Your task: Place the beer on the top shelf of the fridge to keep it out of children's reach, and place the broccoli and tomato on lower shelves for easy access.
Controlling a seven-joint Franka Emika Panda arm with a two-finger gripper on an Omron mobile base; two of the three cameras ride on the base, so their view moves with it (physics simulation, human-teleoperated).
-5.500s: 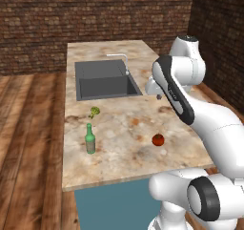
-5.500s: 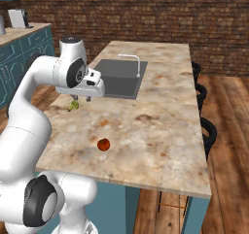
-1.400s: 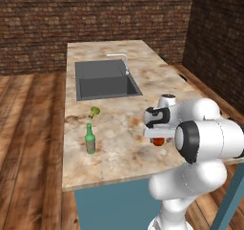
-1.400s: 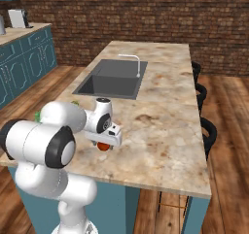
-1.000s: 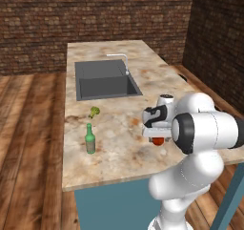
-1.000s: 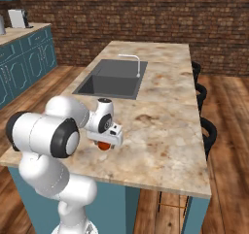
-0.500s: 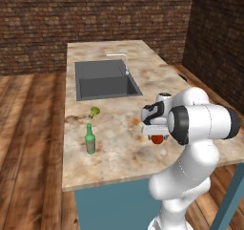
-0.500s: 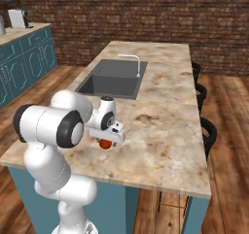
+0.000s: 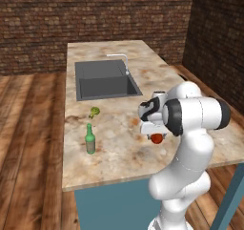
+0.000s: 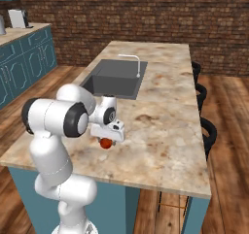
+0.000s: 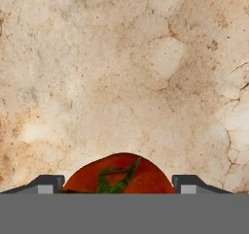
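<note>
The red tomato [image 9: 156,138] [image 10: 105,143] rests on the marbled counter [image 9: 119,148] midway across its width, toward the front. My gripper [image 9: 154,133] [image 10: 106,139] points straight down over it. In the hand view the tomato [image 11: 119,175] fills the gap between the two fingertips [image 11: 48,183], which meet its sides, so the gripper [image 11: 119,185] is shut on it. The green beer [image 9: 89,139] stands upright near the counter's left edge. Just behind it lies the small broccoli [image 9: 94,111], in front of the sink.
A dark sink [image 9: 105,83] [image 10: 116,77] with a faucet [image 9: 121,62] takes up the counter's far half. Black stools [image 10: 202,94] line its right side. Teal cabinets [image 10: 24,58] stand far left. A brick wall closes the back.
The fingers have closed in onto the tomato's sides over the last second. The elbow has swung a little. Tomato, beer and broccoli lie where they were.
</note>
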